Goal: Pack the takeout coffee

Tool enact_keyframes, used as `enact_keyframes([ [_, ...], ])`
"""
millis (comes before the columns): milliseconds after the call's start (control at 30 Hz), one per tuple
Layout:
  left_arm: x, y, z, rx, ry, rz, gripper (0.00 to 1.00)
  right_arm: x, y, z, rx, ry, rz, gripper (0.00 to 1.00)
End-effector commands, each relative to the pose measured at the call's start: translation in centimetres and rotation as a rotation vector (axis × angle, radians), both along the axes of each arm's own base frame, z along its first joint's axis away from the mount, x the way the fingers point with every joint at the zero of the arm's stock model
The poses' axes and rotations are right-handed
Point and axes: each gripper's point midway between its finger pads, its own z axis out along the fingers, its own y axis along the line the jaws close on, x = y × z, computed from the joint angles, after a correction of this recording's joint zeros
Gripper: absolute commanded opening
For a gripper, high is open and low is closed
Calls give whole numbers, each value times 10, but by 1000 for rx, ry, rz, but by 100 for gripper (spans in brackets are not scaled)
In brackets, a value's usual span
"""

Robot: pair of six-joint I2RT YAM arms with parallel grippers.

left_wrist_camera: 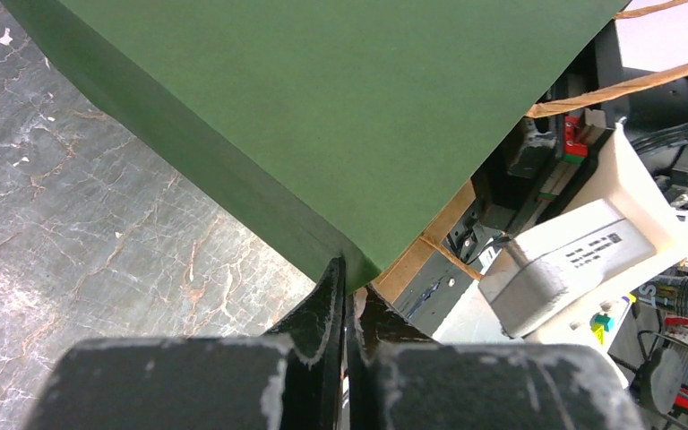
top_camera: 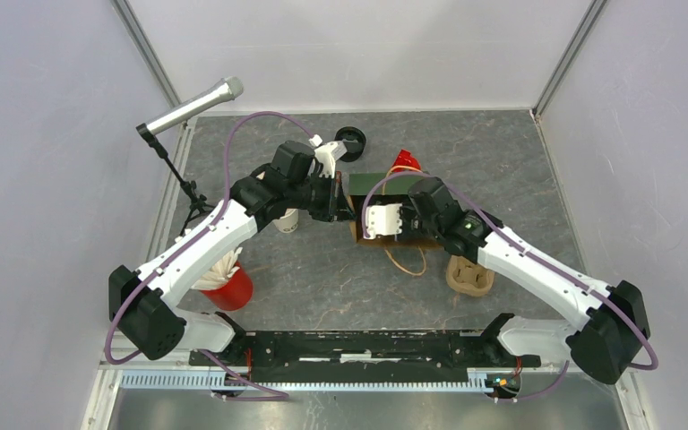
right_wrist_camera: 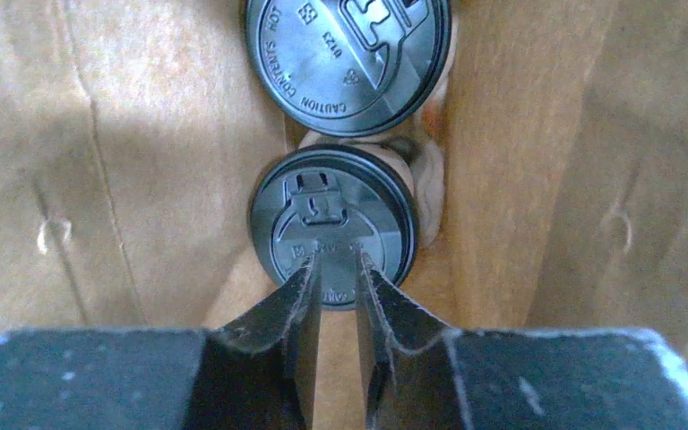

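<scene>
A paper bag, green outside and brown inside, stands open at mid-table. In the right wrist view I look down into it. Two cups with black lids stand on its floor: the near lid and the far lid. A pale pulp holder shows beside them. My right gripper hangs inside the bag just above the near lid, fingers a little apart with nothing between them. My left gripper is shut on the bag's green rim at its left side.
A red cup of white sticks stands near left. A cream cup sits under the left arm. Black lids and a red object lie behind the bag. A pulp carrier lies near right. A microphone stand is at far left.
</scene>
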Motion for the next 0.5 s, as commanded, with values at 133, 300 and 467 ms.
enact_keyframes([
  [133,-1,-8,17,-65,7,-5,2,19,12,-5,26,-88,12,23],
  [300,-4,-7,14,-62,12,-12,2,26,11,-11,26,-130,-10,22],
  [467,-8,-6,12,-63,25,-23,2,30,12,-12,51,-143,-29,21],
])
